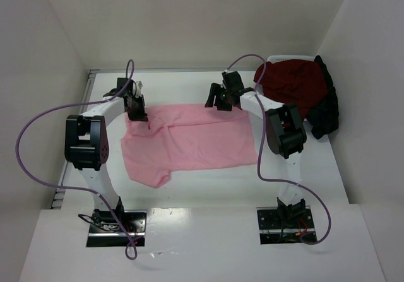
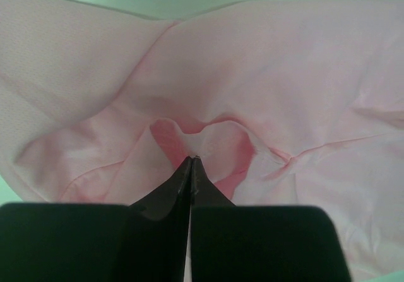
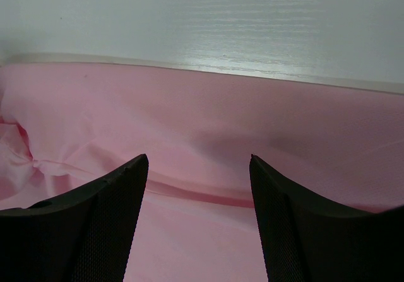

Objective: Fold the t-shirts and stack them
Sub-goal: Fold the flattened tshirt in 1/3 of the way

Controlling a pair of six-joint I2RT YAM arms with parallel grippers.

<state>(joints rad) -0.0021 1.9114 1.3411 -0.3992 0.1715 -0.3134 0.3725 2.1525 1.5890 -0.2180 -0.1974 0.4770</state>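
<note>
Top view: the left gripper [image 1: 140, 115] meets the far-left corner of a light pink cloth t-shirt [image 1: 196, 144] spread mid-table on the white table [image 1: 208, 190]. A crumpled dark red t-shirt [image 1: 290, 83] and a black t-shirt [image 1: 325, 108] are heaped at the far-right corner.

Left wrist: fingers [image 2: 180, 182] pressed together, pinching a pink fold.

Right wrist: the right gripper [image 3: 197, 160] stands spread wide over the shirt's far edge.

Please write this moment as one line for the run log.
phase: grasping pink t-shirt | left gripper: jaws shut on cloth | right gripper: jaws open over cloth | dark t-shirts: piled far right

White table [image 1: 208, 190] carries pink t-shirt [image 1: 189, 144], dark t-shirts [image 1: 297, 86].
</note>
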